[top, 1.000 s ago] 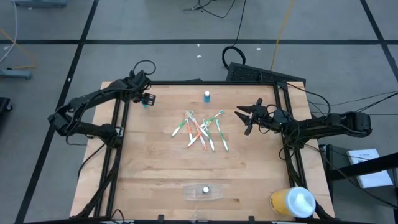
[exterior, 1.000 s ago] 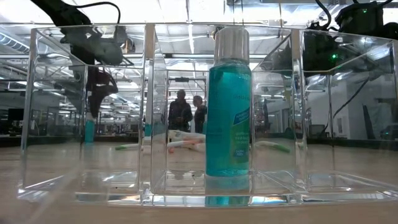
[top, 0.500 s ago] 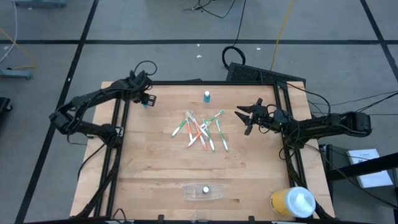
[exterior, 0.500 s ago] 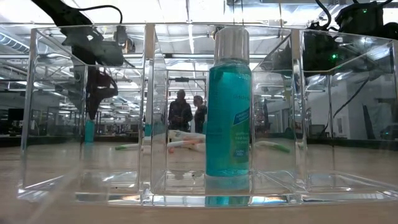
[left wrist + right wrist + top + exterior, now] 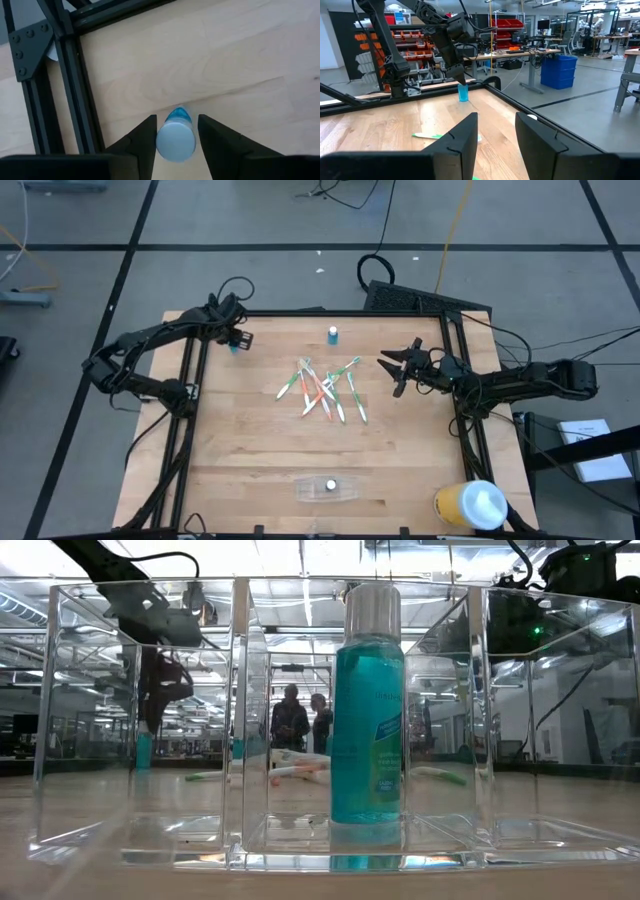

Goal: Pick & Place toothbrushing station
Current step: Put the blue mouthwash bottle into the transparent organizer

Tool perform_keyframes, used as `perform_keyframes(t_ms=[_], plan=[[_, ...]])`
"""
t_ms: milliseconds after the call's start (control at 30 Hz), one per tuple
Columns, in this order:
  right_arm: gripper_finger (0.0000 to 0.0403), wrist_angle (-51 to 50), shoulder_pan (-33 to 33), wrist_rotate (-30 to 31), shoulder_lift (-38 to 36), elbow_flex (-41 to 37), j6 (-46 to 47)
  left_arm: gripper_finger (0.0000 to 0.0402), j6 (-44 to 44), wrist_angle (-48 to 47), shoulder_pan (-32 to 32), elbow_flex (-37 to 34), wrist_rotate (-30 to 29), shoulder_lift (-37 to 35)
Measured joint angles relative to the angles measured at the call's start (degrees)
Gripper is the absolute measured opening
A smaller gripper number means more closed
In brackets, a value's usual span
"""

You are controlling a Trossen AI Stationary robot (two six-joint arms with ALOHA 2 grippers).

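The see-through toothbrushing station (image 5: 328, 488) stands near the table's near edge, faint on the wood. The low view looks through its walls (image 5: 100, 720), and a teal bottle (image 5: 368, 710) stands upright in it. My left gripper (image 5: 236, 340) is open at the far left corner. It points down over a small blue bottle with a white cap (image 5: 175, 142), one finger on each side of the cap. The bottle stands upright on the table (image 5: 463, 93). My right gripper (image 5: 392, 370) is open and empty above the table's right side. My left gripper's fingers (image 5: 147, 137) stand on either side of the small bottle's white cap (image 5: 175, 131), coming from above. I cannot tell whether they touch it.
Several toothbrushes (image 5: 325, 390) lie scattered mid-table. Another small blue bottle (image 5: 332, 334) stands at the far edge. A yellow cup with a white lid (image 5: 472, 505) sits at the near right corner. A black frame (image 5: 75, 100) borders the table beside my left gripper. People stand in the room beyond (image 5: 300, 720).
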Motion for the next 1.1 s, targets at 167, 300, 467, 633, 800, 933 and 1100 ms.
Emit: perform_keyframes(t_ms=[167, 300, 467, 633, 800, 933, 1100], plan=[[0.0123, 0.00, 0.00, 0.00, 0.00, 0.00, 0.02, 0.0149, -0.25, -2.02, 0.00, 0.00, 0.00, 0.01], [0.0123, 0.00, -0.01, 0.00, 0.00, 0.00, 0.01, 0.0149, -0.16, -2.69, 0.00, 0.00, -0.04, 0.01], [0.0123, 0.00, 0.00, 0.00, 0.00, 0.00, 0.30, 0.0149, -0.11, -2.08, 0.00, 0.00, -0.07, 0.01], [0.0123, 0.00, 0.00, 0.00, 0.00, 0.00, 0.48, 0.0149, 0.65, -1.69, 0.00, 0.00, -0.07, -0.01], [0.0123, 0.00, 0.00, 0.00, 0.00, 0.00, 0.48, 0.0149, -0.01, -1.69, 0.00, 0.00, -0.07, -0.01], [0.0123, 0.00, -0.02, 0.00, 0.00, 0.01, 0.48, 0.0138, -0.16, -1.67, 0.00, 0.00, -0.02, -0.01], [0.0123, 0.00, 0.00, 0.00, 0.00, 0.02, 0.48, 0.0097, -0.09, -1.41, 0.00, 0.00, -0.04, -0.01]])
